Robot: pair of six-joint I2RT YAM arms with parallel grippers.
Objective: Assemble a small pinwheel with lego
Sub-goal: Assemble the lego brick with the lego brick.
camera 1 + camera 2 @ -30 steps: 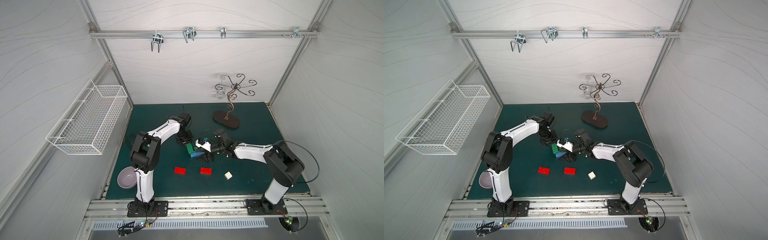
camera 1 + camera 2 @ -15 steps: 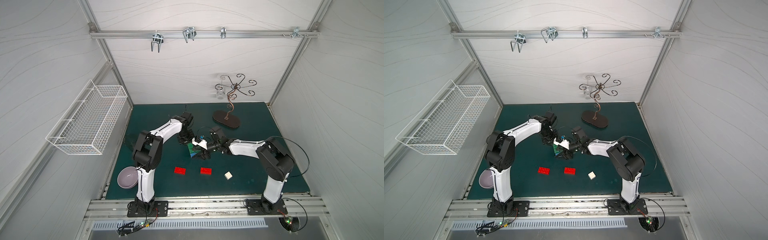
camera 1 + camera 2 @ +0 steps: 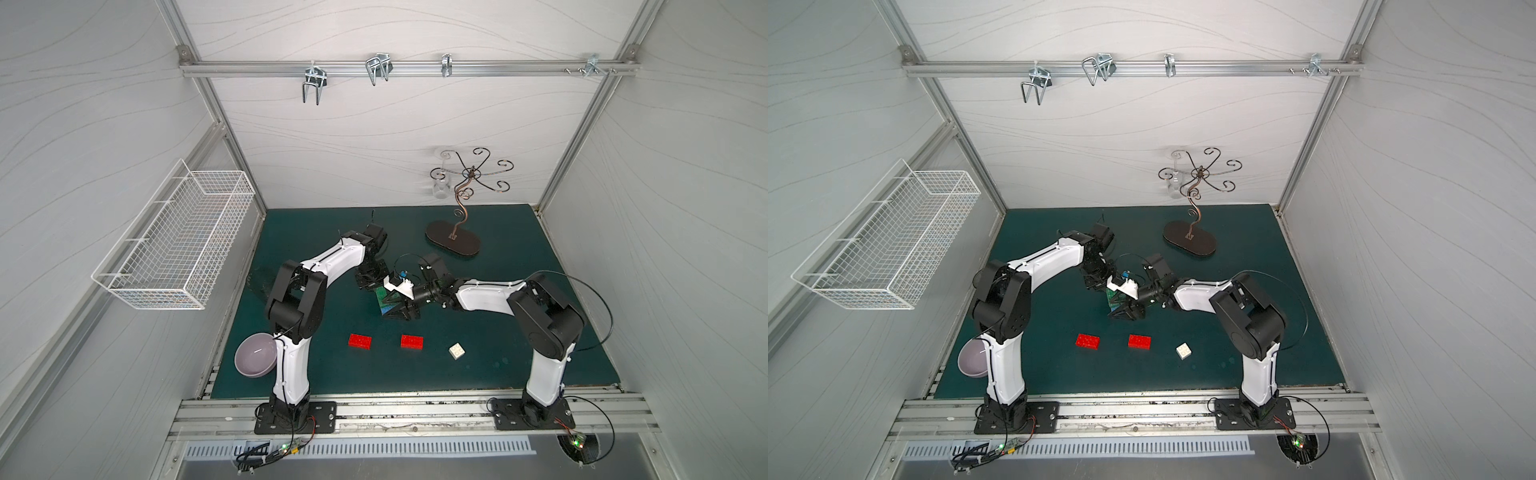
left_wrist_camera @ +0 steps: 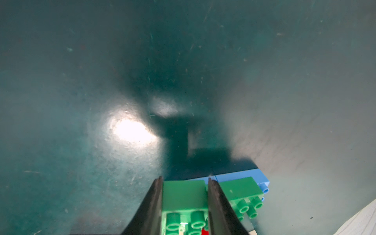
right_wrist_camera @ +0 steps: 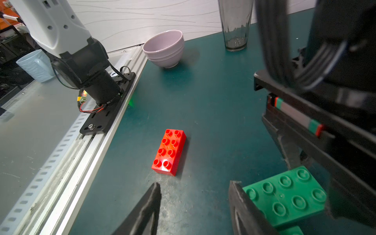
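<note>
You're mid-build: your left hand [image 4: 185, 181] pinches a green brick [image 4: 184, 195] of the half-built pinwheel [image 3: 384, 301] in the middle of the counter [image 3: 519, 249], your right hand [image 5: 195, 184] is open and empty right beside it.

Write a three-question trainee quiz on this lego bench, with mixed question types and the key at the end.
1. True or false: the left gripper is shut on a green studded plastic brick.
2. How many red studded plastic bricks lie loose on the dark green table mat? A one, B two, C four.
3. Fill in: the right gripper has its jaws ____, with nothing between them.
Key: 1 true; 2 B; 3 open.
</note>
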